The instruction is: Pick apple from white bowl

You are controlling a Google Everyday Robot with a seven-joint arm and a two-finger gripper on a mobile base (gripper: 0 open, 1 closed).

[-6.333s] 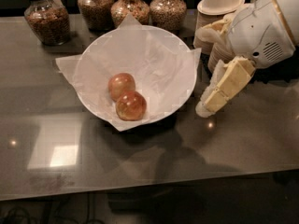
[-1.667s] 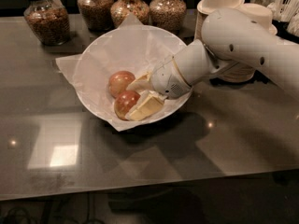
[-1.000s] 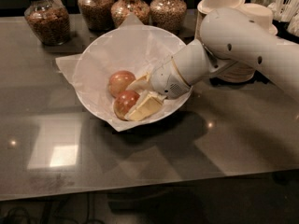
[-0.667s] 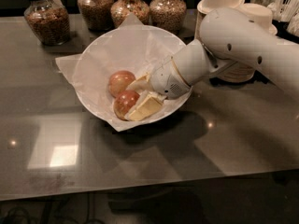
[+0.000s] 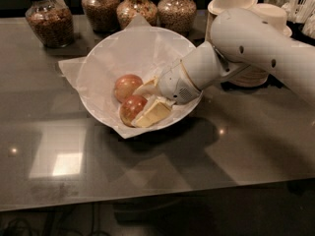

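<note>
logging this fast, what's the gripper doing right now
gripper: down in the white bowl, closed on the darker red apple, which is not lifted yet.

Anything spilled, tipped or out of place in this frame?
Nothing stands out. The white bowl sits level on the table. The corners of its paper liner poke past the rim, and nothing has spilled. The hand is down inside the bowl at the redder apple, beside the paler apple.

Dark glossy table, a bright square glare at its near left, blackness beyond.
</note>
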